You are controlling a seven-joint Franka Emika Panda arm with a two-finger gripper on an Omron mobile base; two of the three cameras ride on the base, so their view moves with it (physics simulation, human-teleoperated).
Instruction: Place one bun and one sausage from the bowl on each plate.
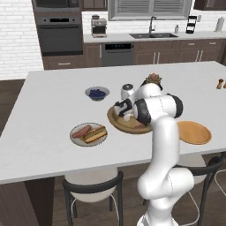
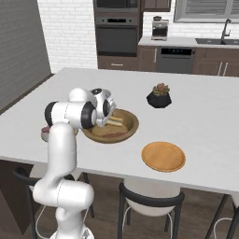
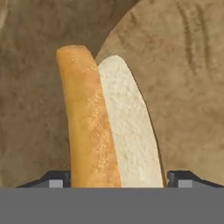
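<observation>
1. From the left base view, the gripper [image 1: 125, 115] is seen lowered into the wooden bowl [image 1: 115, 122] at mid-counter, its fingers hidden by the hand. The grey-rimmed plate [image 1: 76, 137], well to the left of the bowl, already carries a bun [image 1: 96, 134] and a sausage [image 1: 81, 131]; the orange plate [image 1: 194, 132], to the right beyond the arm, is bare. The risk is judged to be in the carry to this plate, which crosses in front of the arm's own body.

2. From the right base view, the hand is seen over the far-left part of the bowl [image 2: 133, 123], with a bun [image 2: 115, 121] and a reddish sausage [image 2: 112, 134] lying inside. The orange plate [image 2: 163, 157] lies to the right, apart from the bowl. The thick rim could catch a bun that is lifted too low.

3. Along the hand view, the bun [image 3: 109, 127] runs lengthwise between the two finger tips [image 3: 54, 179], which stand spread on either side of it without visible contact. The split bun shows a crust half and a white half; an off-centre closure could pinch one half alone, so that the bun twists or slips free. A grip near one end would let the far end sag.
</observation>
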